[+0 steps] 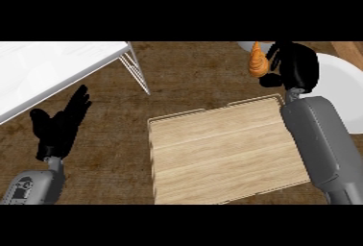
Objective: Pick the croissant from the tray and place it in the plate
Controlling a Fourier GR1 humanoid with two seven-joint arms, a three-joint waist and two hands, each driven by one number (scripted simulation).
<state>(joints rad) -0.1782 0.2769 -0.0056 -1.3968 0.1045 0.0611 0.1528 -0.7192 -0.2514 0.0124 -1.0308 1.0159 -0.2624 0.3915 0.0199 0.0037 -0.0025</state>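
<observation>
My right hand (294,65) is at the upper right, its fingers curled round an orange-brown croissant (258,62) that sticks out on the hand's left side. The croissant hangs over the dark counter, the hand over the left part of a white plate (339,72), most of which is hidden by the hand and forearm. The light wooden tray (220,153) lies in the middle of the dark counter, with nothing showing on it. My left hand (60,125) rests open at the left, fingers straight and pointing up.
A white rack or shelf with thin wire legs (50,65) fills the upper left corner. A wooden edge (351,48) shows at the top right. My right forearm (322,144) crosses the tray's right edge.
</observation>
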